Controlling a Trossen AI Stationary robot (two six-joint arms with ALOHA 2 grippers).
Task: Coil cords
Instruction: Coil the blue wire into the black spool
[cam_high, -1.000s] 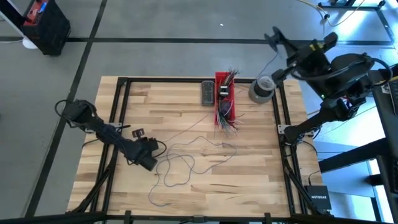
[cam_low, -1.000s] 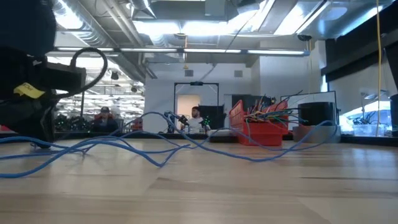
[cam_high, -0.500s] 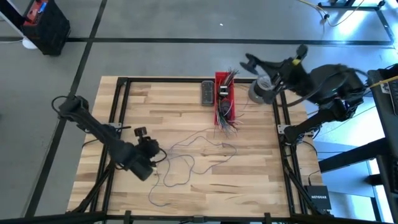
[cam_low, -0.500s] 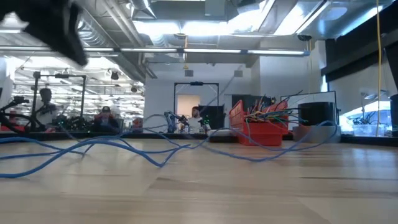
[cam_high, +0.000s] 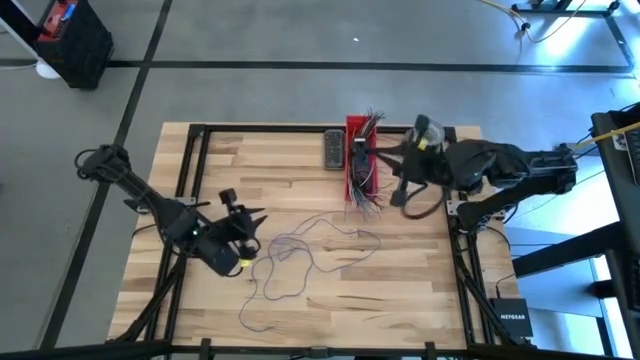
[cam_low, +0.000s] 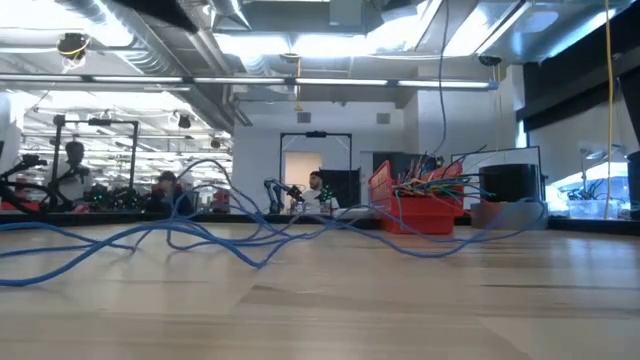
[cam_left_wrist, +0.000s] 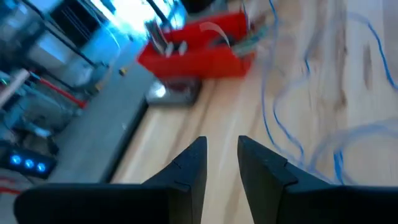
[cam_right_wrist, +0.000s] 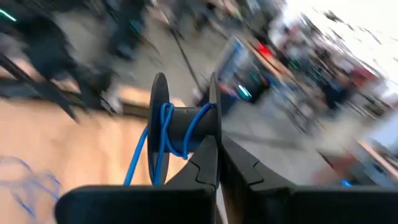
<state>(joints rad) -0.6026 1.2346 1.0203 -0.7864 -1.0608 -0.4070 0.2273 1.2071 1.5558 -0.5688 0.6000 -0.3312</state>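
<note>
A thin blue cord (cam_high: 300, 255) lies in loose loops on the wooden table; in the low view the cord (cam_low: 200, 235) humps up off the wood in places. My left gripper (cam_high: 255, 222) hovers above the loops' left end, pointing toward the table's right; in its wrist view my left gripper (cam_left_wrist: 222, 144) is open with nothing between the fingers. My right gripper (cam_high: 400, 185) is in the air beside the red bin (cam_high: 360, 165), shut on a black spool (cam_right_wrist: 183, 124) that has a few turns of blue cord on its core. My right gripper pinches the rim of one spool flange (cam_right_wrist: 213, 118) between its two shut fingers, coming at it roughly level from the table's right. The spool is lifted clear of the table. A blue strand (cam_right_wrist: 134, 162) runs off the core and hangs down.
The red bin holds a bunch of short multicoloured wire ends (cam_low: 425, 185). A dark flat device (cam_high: 333, 148) lies left of it and a grey tape roll (cam_high: 428, 130) stands behind my right arm. Black frame rails (cam_high: 185, 200) run along the table's sides.
My left gripper has risen off the table and tipped from pointing down to nearly level, drifting toward the far edge. My right gripper has swung from beyond the far right corner down and in over the table, to beside the red bin. A cord loop near my left gripper now humps higher.
</note>
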